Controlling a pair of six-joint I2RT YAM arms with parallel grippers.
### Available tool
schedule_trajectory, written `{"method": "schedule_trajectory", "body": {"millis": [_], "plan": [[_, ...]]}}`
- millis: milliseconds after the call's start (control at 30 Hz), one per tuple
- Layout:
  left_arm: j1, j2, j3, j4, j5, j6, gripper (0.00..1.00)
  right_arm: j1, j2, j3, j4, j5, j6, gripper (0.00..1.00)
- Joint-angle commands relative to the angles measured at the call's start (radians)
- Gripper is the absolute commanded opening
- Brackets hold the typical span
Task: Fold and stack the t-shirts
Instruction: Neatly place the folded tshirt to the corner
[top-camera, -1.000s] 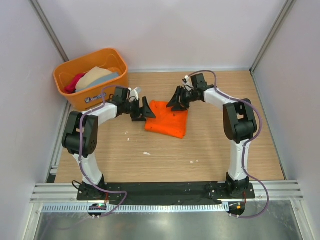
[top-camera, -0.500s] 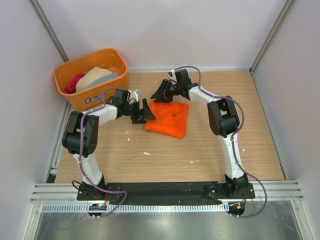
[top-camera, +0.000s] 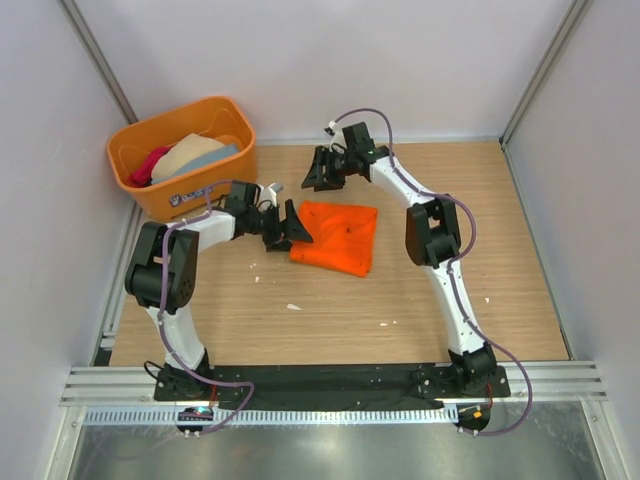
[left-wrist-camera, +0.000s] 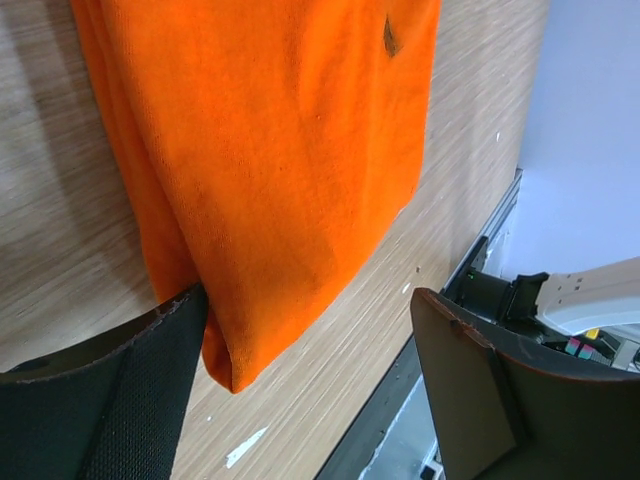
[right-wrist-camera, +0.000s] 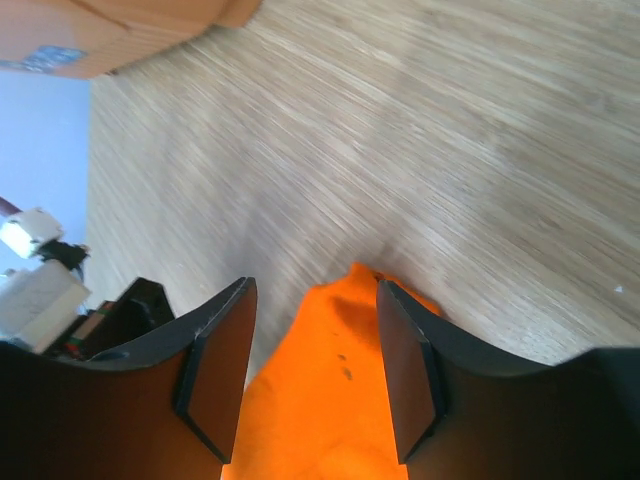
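Bright orange cloth t-shirt (top-camera: 338, 235) lies folded flat on the wooden table (top-camera: 420, 290). Left gripper (top-camera: 290, 228) sits low at the shirt's left edge, jaws spread wide; the shirt's corner lies between its fingers, unclamped. Right gripper (top-camera: 318, 172) hangs just beyond the shirt's far-left corner, jaws partly apart, gripping nothing. Left of the shirt and further back, a rigid orange plastic tub (top-camera: 165, 203) holds a beige t-shirt (top-camera: 190, 152), a crimson-pink t-shirt (top-camera: 150, 165) and a grey-blue t-shirt (top-camera: 228, 151), heaped together.

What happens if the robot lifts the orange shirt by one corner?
The orange shirt is soft folded cloth, so it would likely droop and unfold. Pushed, it should probably slide or bunch on the wooden table, not roll.
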Motion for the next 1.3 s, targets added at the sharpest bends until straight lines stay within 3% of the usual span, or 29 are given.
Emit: {"method": "schedule_trajectory", "body": {"millis": [0, 267, 533, 833, 1067, 1267], "plan": [[0.000, 0.010, -0.011, 0.039, 0.055, -0.015, 0.82, 0.006, 0.036, 0.043, -0.074, -0.020, -0.123, 0.57], [0.017, 0.006, -0.038, 0.065, 0.084, -0.035, 0.79, 0.023, 0.059, 0.036, -0.058, -0.066, -0.143, 0.47], [0.028, 0.021, -0.046, 0.117, 0.127, -0.062, 0.78, 0.023, 0.025, 0.030, -0.049, -0.054, -0.134, 0.53], [0.028, 0.029, -0.060, 0.160, 0.144, -0.085, 0.77, 0.025, -0.025, -0.009, -0.080, -0.065, -0.171, 0.53], [0.028, 0.029, -0.076, 0.181, 0.160, -0.101, 0.75, 0.025, -0.016, 0.007, -0.118, -0.050, -0.195, 0.40], [0.028, 0.021, -0.095, 0.190, 0.169, -0.104, 0.76, 0.031, -0.027, -0.013, -0.127, -0.045, -0.218, 0.52]]}}
